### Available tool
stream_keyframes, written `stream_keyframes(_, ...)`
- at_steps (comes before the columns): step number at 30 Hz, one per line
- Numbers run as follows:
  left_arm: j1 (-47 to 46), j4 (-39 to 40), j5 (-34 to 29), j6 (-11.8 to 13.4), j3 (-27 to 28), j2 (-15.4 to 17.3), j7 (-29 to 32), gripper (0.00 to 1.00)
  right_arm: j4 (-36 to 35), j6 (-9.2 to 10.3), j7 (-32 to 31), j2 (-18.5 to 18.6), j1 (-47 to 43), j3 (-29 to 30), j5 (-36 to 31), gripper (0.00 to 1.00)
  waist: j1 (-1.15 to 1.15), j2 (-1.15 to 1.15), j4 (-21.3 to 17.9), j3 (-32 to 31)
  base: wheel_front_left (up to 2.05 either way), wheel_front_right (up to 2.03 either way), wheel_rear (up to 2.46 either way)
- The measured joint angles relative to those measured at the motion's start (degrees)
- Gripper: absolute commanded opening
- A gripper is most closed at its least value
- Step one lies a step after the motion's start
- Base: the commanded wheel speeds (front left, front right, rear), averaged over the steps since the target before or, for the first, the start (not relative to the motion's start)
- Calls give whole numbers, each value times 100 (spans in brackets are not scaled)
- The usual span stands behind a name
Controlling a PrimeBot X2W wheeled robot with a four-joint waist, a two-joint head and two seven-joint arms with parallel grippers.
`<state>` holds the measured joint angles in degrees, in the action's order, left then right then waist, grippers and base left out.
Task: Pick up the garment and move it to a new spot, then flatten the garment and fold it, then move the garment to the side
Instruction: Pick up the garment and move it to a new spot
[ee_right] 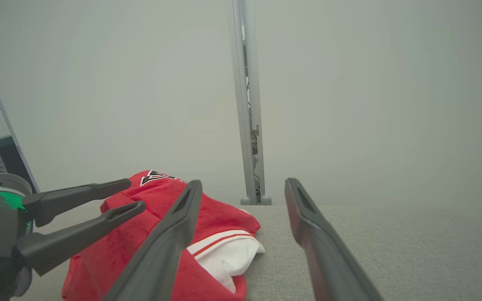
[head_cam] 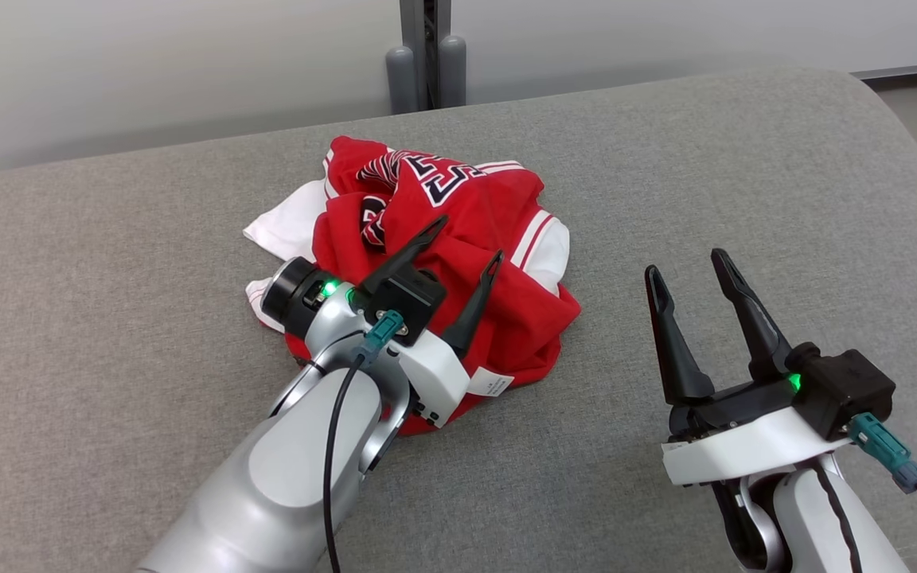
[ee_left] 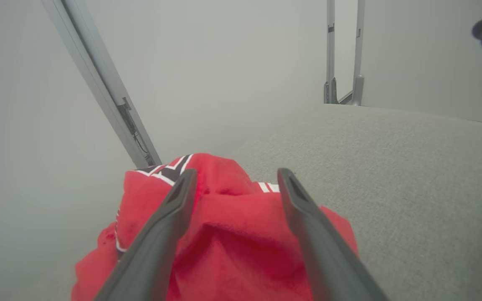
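The garment (head_cam: 458,263) is a red jersey with white sleeves and black-and-white lettering, lying crumpled in a heap on the grey padded surface (head_cam: 745,183). My left gripper (head_cam: 470,243) hovers over the heap's middle, open, nothing between its fingers; the red cloth (ee_left: 232,234) lies below and between them in the left wrist view. My right gripper (head_cam: 689,274) stands open over bare grey surface to the right of the heap, apart from it. The right wrist view shows the garment (ee_right: 224,234) at lower left, with the left gripper (ee_right: 134,194) over it.
A grey metal post (head_cam: 427,56) stands behind the surface's far edge against a pale wall. The padded surface curves down at the far right (head_cam: 904,135). A white label (head_cam: 490,383) sticks out of the heap's near side.
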<state>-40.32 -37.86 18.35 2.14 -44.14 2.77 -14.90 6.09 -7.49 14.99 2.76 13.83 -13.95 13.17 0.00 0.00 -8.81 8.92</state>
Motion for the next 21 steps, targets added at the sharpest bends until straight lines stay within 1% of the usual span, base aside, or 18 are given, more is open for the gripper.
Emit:
stream_keyframes(5, -126, -342, -38, 45, -114, 1, 75, 100, -10, 0, 0, -1, -5, -40, 26, 100, 0, 0, -62, 20, 0, 0, 0)
stream_keyframes(6, -160, -379, -40, 45, -122, 2, 74, 30, -15, 0, 0, -1, -4, -46, 43, 100, 0, 0, -75, 28, 0, 0, 0)
stream_keyframes(7, -184, -409, -36, 45, -126, -2, 74, 0, -21, 0, 0, 0, -4, -46, 45, 100, 0, 0, -86, 38, 0, 0, 0)
stream_keyframes(16, -350, -134, 1, -13, -113, 2, 7, 0, -29, 0, 0, -1, -7, 23, 41, 100, 0, 0, -55, 52, 0, 0, 0)
stream_keyframes(19, -369, 90, 2, -13, 22, 40, 1, 0, -22, 0, 0, 0, -9, 29, 36, 100, 0, 0, -16, 23, 0, 0, 0)
stream_keyframes(21, -429, 379, 44, -14, 202, 80, 1, 0, -24, 0, 0, -1, -10, 36, 30, 100, 0, 0, 25, 6, 0, 0, 0)
